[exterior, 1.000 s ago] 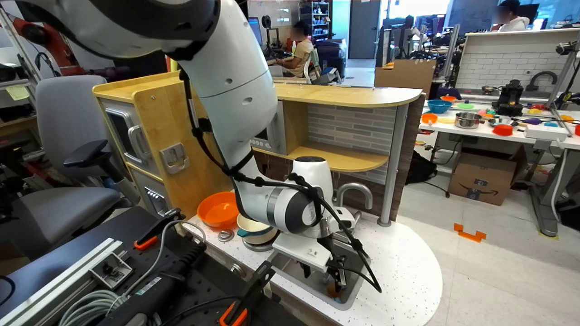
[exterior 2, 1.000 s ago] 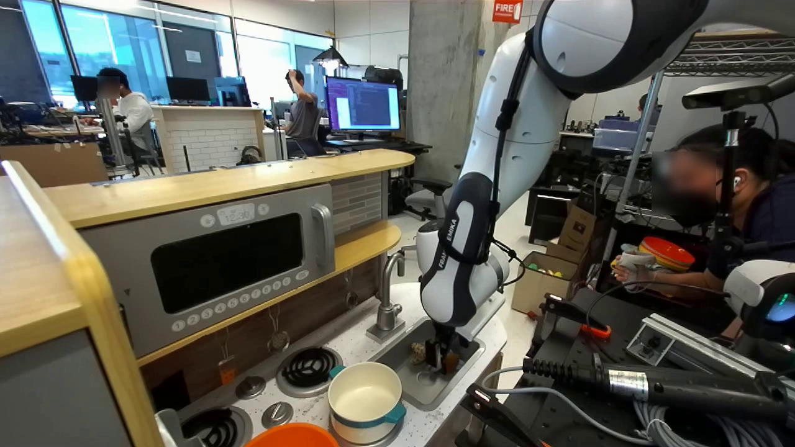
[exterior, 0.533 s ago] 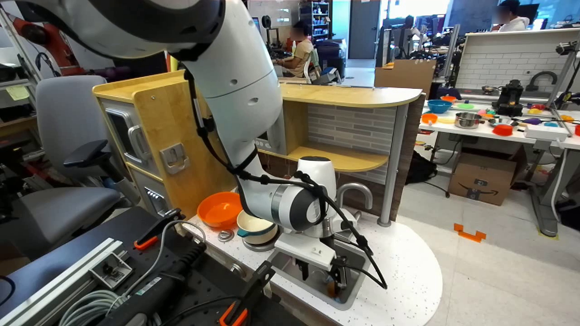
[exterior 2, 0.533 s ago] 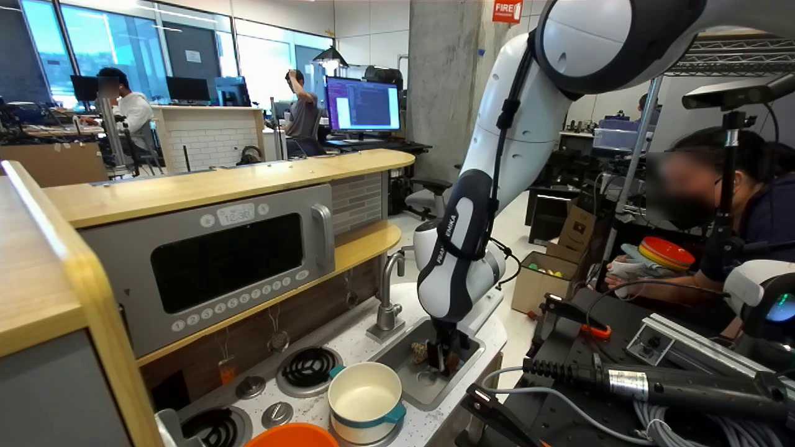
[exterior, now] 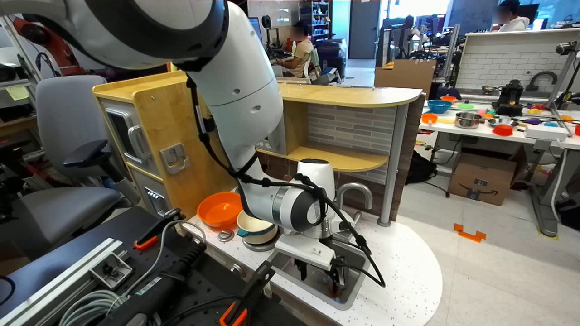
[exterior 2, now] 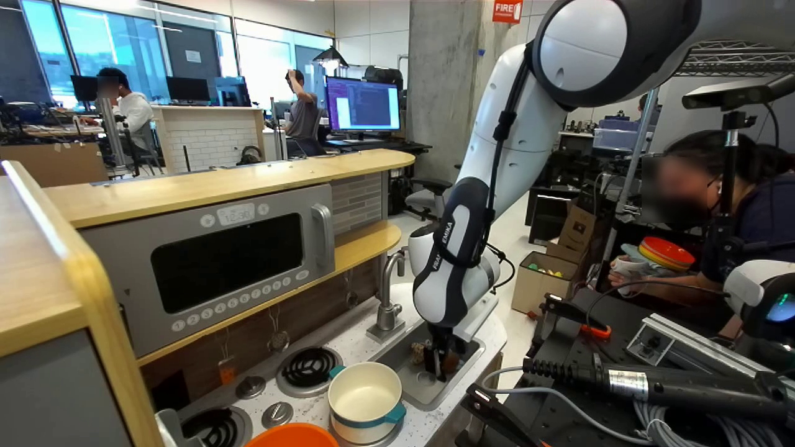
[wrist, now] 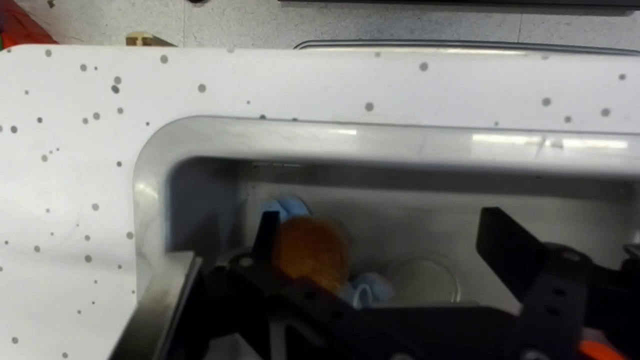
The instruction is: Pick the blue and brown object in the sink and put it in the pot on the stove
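The blue and brown object lies in the grey sink. It has a round orange-brown body with light blue parts and also shows in both exterior views, partly hidden by a finger. My gripper is open and reaches down into the sink. In the wrist view the object is close to the left finger, and the right finger is well apart. I cannot tell whether the finger touches it. The cream pot with teal handles stands on a burner of the stove, also in view here.
A tan speckled thing lies in the sink near the faucet. An orange bowl stands beside the pot. The sink walls surround the fingers. A shelf with a toy microwave stands behind the stove. Black clamps stand at the front.
In an exterior view the gripper has shifted slightly toward the pot, and the upper arm has dipped a little. The gripper stays in the sink. The pot has not moved.
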### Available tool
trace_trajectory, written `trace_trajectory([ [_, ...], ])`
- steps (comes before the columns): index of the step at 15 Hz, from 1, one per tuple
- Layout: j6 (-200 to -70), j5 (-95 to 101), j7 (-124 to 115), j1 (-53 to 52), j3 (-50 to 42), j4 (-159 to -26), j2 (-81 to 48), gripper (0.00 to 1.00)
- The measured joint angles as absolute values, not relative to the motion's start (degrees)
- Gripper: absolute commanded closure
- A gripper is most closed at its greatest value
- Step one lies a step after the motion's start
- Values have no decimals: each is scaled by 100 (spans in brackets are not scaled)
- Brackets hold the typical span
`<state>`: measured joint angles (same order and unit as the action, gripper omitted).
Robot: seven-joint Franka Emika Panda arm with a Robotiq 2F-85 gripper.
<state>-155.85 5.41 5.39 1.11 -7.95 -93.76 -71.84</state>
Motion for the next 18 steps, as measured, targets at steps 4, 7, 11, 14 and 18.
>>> trace_trajectory([
  [4,-15580,541,541,203,-805,-9216,-7261,0],
  [7,-15425,541,541,244,-812,-9060,-7333,25],
  [11,-15018,543,530,247,-880,-8694,-7593,50],
  [14,-15001,614,536,247,-908,-8579,-7717,73],
  [18,-15314,822,733,246,-894,-8738,-7618,100],
])
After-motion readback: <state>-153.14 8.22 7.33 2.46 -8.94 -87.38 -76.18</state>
